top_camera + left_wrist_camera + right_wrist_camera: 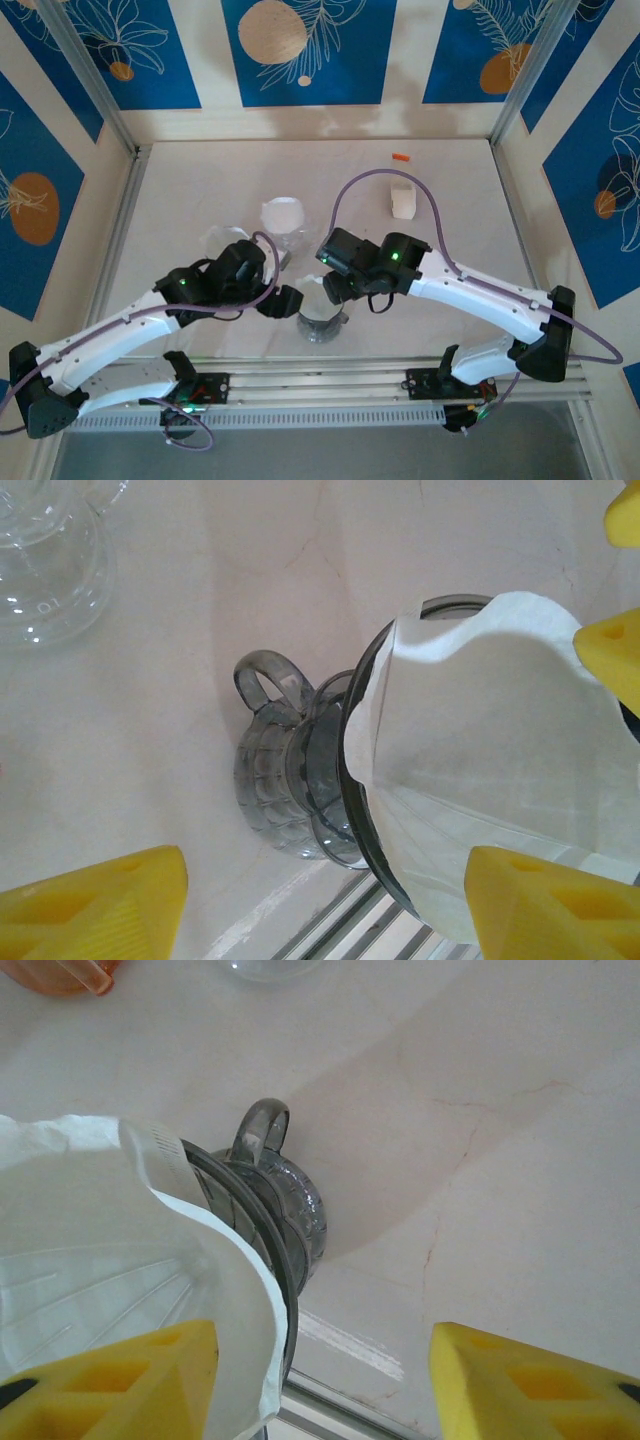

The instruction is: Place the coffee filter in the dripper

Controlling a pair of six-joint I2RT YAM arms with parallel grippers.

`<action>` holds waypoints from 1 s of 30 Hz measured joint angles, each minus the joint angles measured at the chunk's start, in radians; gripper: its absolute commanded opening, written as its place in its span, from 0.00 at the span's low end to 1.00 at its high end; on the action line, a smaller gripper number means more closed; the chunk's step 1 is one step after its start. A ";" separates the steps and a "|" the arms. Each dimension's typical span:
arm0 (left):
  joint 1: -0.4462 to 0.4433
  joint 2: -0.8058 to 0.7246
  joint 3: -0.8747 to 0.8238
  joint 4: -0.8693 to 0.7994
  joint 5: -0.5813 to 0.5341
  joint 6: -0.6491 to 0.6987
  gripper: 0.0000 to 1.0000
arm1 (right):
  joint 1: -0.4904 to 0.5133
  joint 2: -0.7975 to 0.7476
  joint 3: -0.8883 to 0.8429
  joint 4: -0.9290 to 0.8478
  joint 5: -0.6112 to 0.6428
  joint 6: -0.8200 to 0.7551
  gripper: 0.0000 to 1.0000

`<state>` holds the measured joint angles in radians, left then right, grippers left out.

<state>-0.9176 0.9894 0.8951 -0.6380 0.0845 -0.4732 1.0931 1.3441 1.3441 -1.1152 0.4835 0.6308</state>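
Left wrist: left claw [325, 880] spread; filter [490, 760] hides dripper [280, 780] bowl; right claw [325, 1340] spread, fingers [540, 1380] cut by frame.

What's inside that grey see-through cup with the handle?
A white paper filter sits in the cup, its wavy edge rising above the rim. The paper covers the cup's inside, so its bottom and how deep the filter sits cannot be seen.

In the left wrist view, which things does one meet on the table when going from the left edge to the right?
clear glass vessel → dripper handle → coffee filter
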 measured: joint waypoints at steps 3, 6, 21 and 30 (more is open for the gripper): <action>0.000 0.000 0.005 -0.004 -0.004 0.000 0.76 | 0.007 -0.002 0.013 0.000 0.014 0.000 0.59; 0.000 -0.004 0.016 -0.018 -0.011 0.000 0.77 | 0.010 -0.021 0.020 0.000 0.027 -0.005 0.59; 0.002 -0.088 0.061 -0.060 -0.117 0.004 0.83 | 0.016 -0.111 0.028 0.037 0.094 -0.026 0.59; 0.008 -0.117 0.041 -0.057 -0.118 0.009 0.78 | 0.016 -0.146 -0.046 0.057 0.096 -0.019 0.57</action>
<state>-0.9096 0.8722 0.9360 -0.6952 -0.0334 -0.4641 1.1088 1.1980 1.2984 -1.0580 0.5797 0.6113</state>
